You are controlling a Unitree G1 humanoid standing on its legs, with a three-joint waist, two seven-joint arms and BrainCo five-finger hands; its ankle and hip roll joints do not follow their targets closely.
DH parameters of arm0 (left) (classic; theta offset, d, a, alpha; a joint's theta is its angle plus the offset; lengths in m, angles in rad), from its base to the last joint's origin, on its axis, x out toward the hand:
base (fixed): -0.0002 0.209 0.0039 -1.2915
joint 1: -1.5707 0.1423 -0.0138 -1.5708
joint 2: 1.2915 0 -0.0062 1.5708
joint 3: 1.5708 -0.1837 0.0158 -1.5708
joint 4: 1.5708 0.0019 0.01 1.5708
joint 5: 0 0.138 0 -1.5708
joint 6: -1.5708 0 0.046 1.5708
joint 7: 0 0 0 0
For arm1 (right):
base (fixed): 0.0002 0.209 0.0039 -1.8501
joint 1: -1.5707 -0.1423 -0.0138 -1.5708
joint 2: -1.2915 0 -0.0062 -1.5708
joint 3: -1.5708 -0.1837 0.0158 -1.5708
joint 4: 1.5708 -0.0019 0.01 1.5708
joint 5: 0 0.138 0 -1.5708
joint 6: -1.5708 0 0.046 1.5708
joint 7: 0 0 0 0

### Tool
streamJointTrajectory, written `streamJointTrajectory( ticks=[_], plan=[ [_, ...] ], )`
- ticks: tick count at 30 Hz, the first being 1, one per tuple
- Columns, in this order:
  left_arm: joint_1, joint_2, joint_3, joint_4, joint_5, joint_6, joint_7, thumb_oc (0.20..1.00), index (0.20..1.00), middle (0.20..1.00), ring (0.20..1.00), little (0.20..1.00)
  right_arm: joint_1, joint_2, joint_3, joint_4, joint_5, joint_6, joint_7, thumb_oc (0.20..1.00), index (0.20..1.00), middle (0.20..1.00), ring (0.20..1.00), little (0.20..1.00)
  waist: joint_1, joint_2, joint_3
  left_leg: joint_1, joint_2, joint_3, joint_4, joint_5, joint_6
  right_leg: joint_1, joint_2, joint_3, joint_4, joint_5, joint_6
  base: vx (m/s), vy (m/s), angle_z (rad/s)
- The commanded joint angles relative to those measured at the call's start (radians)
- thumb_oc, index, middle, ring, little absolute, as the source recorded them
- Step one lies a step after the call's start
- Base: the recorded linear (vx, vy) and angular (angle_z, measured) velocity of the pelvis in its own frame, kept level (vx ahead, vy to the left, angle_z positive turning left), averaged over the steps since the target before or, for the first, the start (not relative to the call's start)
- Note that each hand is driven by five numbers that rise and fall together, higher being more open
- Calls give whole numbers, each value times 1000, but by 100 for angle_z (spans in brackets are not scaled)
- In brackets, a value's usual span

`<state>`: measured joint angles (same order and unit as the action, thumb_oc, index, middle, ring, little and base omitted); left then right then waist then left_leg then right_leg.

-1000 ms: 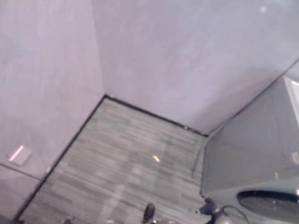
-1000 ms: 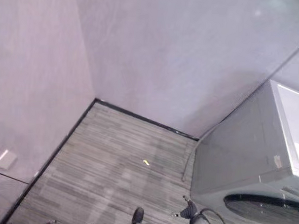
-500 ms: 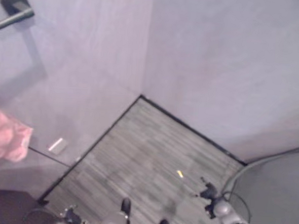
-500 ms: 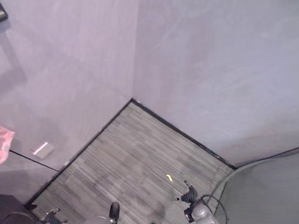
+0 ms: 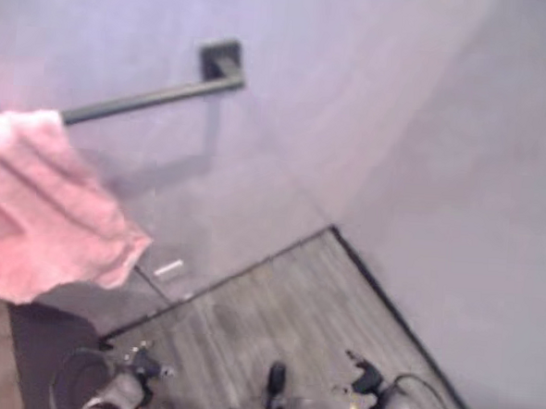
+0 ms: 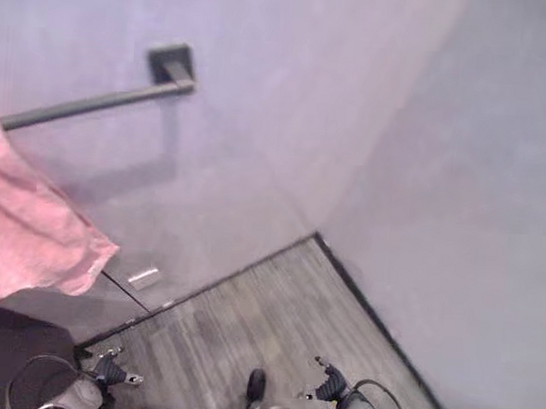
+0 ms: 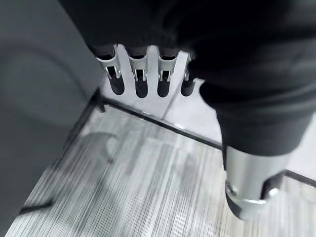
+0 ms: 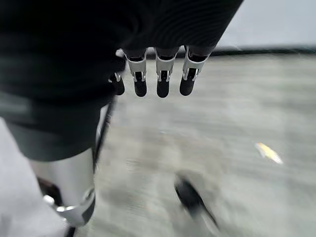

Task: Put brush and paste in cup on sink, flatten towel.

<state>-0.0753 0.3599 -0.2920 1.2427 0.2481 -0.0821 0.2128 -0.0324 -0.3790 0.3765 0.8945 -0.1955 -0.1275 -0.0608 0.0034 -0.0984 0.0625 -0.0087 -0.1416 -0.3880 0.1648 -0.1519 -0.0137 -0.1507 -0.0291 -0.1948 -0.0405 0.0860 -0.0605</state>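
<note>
A pink towel (image 5: 41,204) hangs bunched and uneven over a dark bar (image 5: 150,95) fixed to the grey wall (image 6: 288,103), its lower corner drooping free. It sits high above and well apart from both hands, on the left hand's side. The left hand (image 7: 143,74) hangs low near the striped grey floor (image 7: 128,187), its fingers (image 7: 141,84) straight and relaxed, the thumb apart, holding nothing. The right hand (image 8: 158,74) hangs low too, well apart from the left hand, its fingers loose and empty. A small yellow scrap (image 8: 268,152) lies on the floor just past the right hand.
</note>
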Motion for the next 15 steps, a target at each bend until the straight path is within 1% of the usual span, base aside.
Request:
streamJointTrajectory(
  ticks=[1, 2, 3, 4, 5, 6, 7, 8, 9, 10, 11, 12, 13, 14, 15],
  plan=[
    [-15, 62, 30, -16, -34, -7, 24, 1000, 1000, 1000, 1000, 1000, -20, -39, -27, 16, 17, -21, -9, 1000, 1000, 1000, 1000, 1000, 12, -2, 13, -26, 244, 35, -220, 201, -42, 4, -35, -15, 159, -152, 154, 94, -375, 123],
    [-13, 60, 33, -15, -48, -9, 27, 1000, 1000, 1000, 1000, 1000, -30, -44, -38, 40, 43, -25, -19, 1000, 1000, 1000, 1000, 1000, 15, -2, 14, -53, 270, 29, -252, 244, -64, 6, -25, -74, 165, -171, 139, 48, -332, 103],
    [-15, 56, 32, -18, -56, -9, 31, 1000, 1000, 1000, 1000, 1000, -34, -47, -43, 50, 51, -25, -28, 1000, 1000, 1000, 1000, 1000, 13, 0, 15, -88, 278, 35, -252, 260, -74, 3, -26, -108, 165, -179, 136, 45, -395, 102],
    [-18, 52, 31, -22, -59, -10, 32, 1000, 1000, 1000, 1000, 1000, -42, -48, -43, 62, 51, -23, -32, 1000, 1000, 1000, 1000, 1000, 7, 1, 15, -117, 279, 51, -252, 276, -79, -3, -28, -134, 165, -184, 133, 0, -227, 91],
    [-23, 46, 26, -24, -57, -8, 31, 1000, 1000, 1000, 1000, 1000, -48, -55, -42, 71, 48, -22, -36, 1000, 1000, 1000, 1000, 1000, -2, 4, 16, -147, 276, 110, -252, 275, -76, 1, -34, -165, 156, -183, 133, -7, -115, 63],
    [-23, 45, 26, -24, -57, -8, 31, 1000, 1000, 1000, 1000, 1000, -49, -55, -42, 72, 48, -22, -36, 1000, 1000, 1000, 1000, 1000, -5, 5, 14, -151, 275, 106, -252, 278, -75, -1, -35, -169, 155, -182, 134, -6, -150, 72],
    [-31, 31, 21, -28, -51, -4, 26, 1000, 1000, 1000, 1000, 1000, -64, -61, -37, 84, 37, -14, -44, 1000, 1000, 1000, 1000, 1000, -19, 11, 21, -179, 278, 286, -252, 268, -61, 16, -40, -208, 120, -171, 138, -7, -99, 62],
    [-31, 31, 21, -28, -51, -4, 26, 1000, 1000, 1000, 1000, 1000, -64, -61, -38, 84, 37, -14, -44, 1000, 1000, 1000, 1000, 1000, -20, 12, 20, -182, 277, 285, -252, 269, -60, 15, -40, -209, 118, -169, 138, 46, -169, 109],
    [-31, 22, 14, -33, -36, 0, 22, 1000, 1000, 1000, 1000, 1000, -74, -60, -29, 103, 24, -5, -50, 1000, 1000, 1000, 1000, 1000, -18, 16, 22, -154, 279, 439, -252, 237, -62, 44, -40, -218, 91, -163, 150, 59, -93, 89],
    [-30, 16, 15, -36, -30, 2, 18, 1000, 1000, 1000, 1000, 1000, -83, -58, -23, 105, 19, 1, -51, 1000, 1000, 1000, 1000, 1000, -14, 17, 18, -130, 275, 491, -252, 220, -56, 57, -41, -230, 71, -157, 150, 63, -94, 70],
    [-29, 16, 16, -36, -30, 2, 18, 1000, 1000, 1000, 1000, 1000, -83, -58, -23, 106, 19, 1, -51, 1000, 1000, 1000, 1000, 1000, -12, 17, 20, -126, 276, 494, -252, 219, -56, 60, -40, -227, 69, -156, 150, 32, -65, 19],
    [-33, 9, 14, -31, -21, 4, 16, 1000, 1000, 1000, 1000, 1000, -87, -52, -24, 112, 26, 3, -52, 1000, 1000, 1000, 1000, 1000, -5, 20, 12, -78, 257, 549, -252, 222, -50, 78, -42, -244, 39, -142, 149, 20, -37, -4],
    [-33, 9, 14, -31, -21, 4, 16, 1000, 1000, 1000, 1000, 1000, -87, -52, -24, 112, 26, 3, -52, 1000, 1000, 1000, 1000, 1000, -4, 20, 13, -77, 257, 550, -252, 221, -50, 80, -42, -244, 37, -142, 149, 34, -46, -15],
    [-30, 4, 15, -30, -18, 4, 14, 1000, 1000, 1000, 1000, 1000, -85, -47, -24, 112, 29, 5, -50, 1000, 1000, 1000, 1000, 1000, -1, 21, 6, -64, 246, 550, -243, 213, -49, 87, -41, -246, 27, -139, 147, 28, -25, -19],
    [-33, -2, 17, -21, -16, 4, 14, 1000, 1000, 1000, 1000, 1000, -84, -41, -23, 112, 34, 4, -48, 1000, 1000, 1000, 1000, 1000, -2, 24, 0, -50, 236, 562, -199, 194, -46, 91, -42, -253, 26, -136, 145, 79, -20, -14]
  ],
)
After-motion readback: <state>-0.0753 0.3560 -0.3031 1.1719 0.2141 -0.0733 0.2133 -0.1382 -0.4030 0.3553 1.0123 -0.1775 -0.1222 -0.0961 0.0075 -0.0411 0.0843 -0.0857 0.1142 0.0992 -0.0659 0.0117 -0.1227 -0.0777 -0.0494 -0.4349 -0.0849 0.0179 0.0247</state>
